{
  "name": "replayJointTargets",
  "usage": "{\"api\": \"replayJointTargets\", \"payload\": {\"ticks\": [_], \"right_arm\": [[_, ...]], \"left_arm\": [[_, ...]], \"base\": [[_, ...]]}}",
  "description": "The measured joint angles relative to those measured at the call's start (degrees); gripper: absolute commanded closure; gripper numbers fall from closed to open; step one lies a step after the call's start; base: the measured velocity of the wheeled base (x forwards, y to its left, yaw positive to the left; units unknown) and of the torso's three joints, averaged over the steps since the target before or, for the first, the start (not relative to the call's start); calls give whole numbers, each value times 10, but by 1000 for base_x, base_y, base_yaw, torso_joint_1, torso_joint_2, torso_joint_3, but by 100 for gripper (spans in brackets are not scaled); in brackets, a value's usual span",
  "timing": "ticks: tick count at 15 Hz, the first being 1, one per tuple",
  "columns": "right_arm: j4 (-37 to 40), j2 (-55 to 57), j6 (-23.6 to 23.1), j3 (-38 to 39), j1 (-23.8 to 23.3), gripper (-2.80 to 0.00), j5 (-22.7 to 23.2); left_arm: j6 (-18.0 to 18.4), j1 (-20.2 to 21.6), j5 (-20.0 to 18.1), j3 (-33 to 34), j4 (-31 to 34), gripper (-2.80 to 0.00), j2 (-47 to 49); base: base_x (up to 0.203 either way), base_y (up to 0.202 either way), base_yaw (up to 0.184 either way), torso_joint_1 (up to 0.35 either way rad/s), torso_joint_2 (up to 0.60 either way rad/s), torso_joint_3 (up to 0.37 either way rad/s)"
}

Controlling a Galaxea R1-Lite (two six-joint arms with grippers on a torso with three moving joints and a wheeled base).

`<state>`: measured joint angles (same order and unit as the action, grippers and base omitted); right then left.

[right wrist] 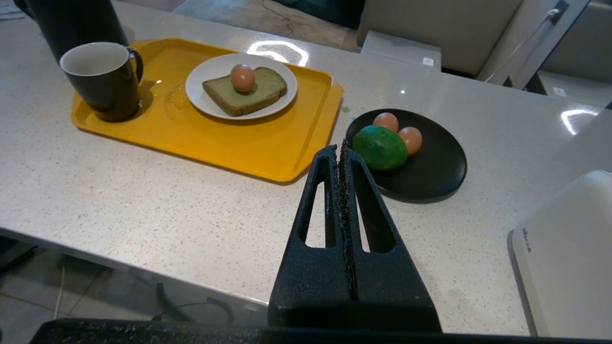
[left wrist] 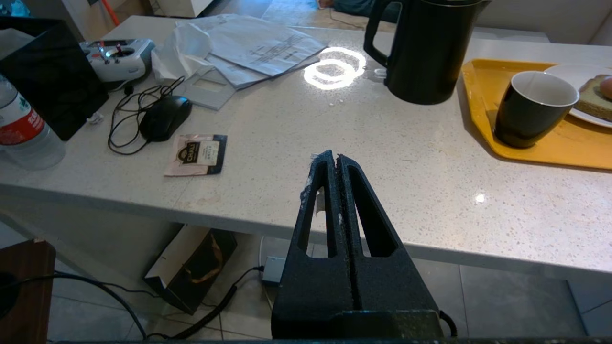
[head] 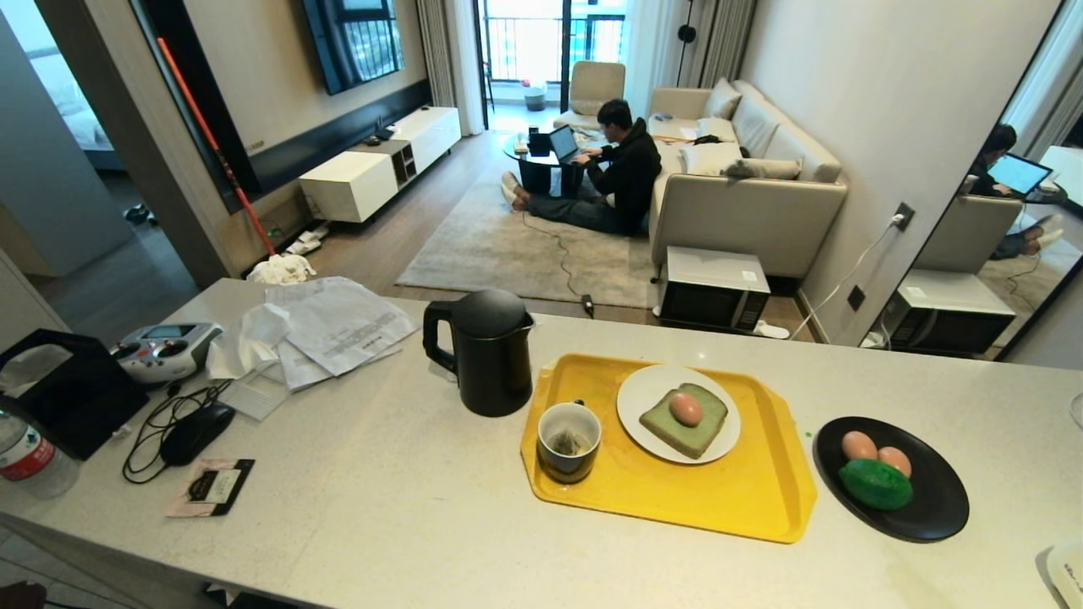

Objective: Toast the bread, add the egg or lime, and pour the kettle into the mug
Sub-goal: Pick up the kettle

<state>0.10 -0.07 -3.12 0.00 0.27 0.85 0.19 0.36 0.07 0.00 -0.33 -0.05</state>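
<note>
The pale green bread (head: 687,422) lies on a white plate (head: 647,393) on the yellow tray (head: 719,499), with the egg (head: 685,408) resting on top of it. The dark mug (head: 568,441), holding a tea bag, stands on the tray's left part. Just left of the tray stands the black kettle (head: 486,351). The lime (head: 875,483) sits on a black plate (head: 939,499) beside two paired eggs. My left gripper (left wrist: 333,155) is shut and empty near the counter's front edge. My right gripper (right wrist: 339,145) is also shut and empty, short of the black plate. Neither arm shows in the head view.
Papers (head: 334,326), a remote controller (head: 165,351), a mouse with cable (head: 196,431), a sachet (head: 211,486), a black bag (head: 59,393) and a water bottle (head: 30,461) crowd the counter's left. A white appliance (right wrist: 569,253) sits at the right. A person (head: 622,169) sits on the floor beyond.
</note>
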Motion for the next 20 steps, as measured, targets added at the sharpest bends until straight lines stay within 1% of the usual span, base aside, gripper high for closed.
{"api": "replayJointTargets", "payload": {"ticks": [6, 12, 20], "right_arm": [[0, 0, -1, 0, 0, 0, 0], [0, 0, -1, 0, 0, 0, 1], [0, 0, -1, 0, 0, 0, 1]], "left_arm": [[0, 0, 0, 0, 0, 0, 0], [0, 0, 0, 0, 0, 0, 0], [0, 0, 0, 0, 0, 0, 0]], "base": [[0, 0, 0, 0, 0, 0], [0, -5, 106, 0, 3, 2], [0, 0, 0, 0, 0, 0]]}}
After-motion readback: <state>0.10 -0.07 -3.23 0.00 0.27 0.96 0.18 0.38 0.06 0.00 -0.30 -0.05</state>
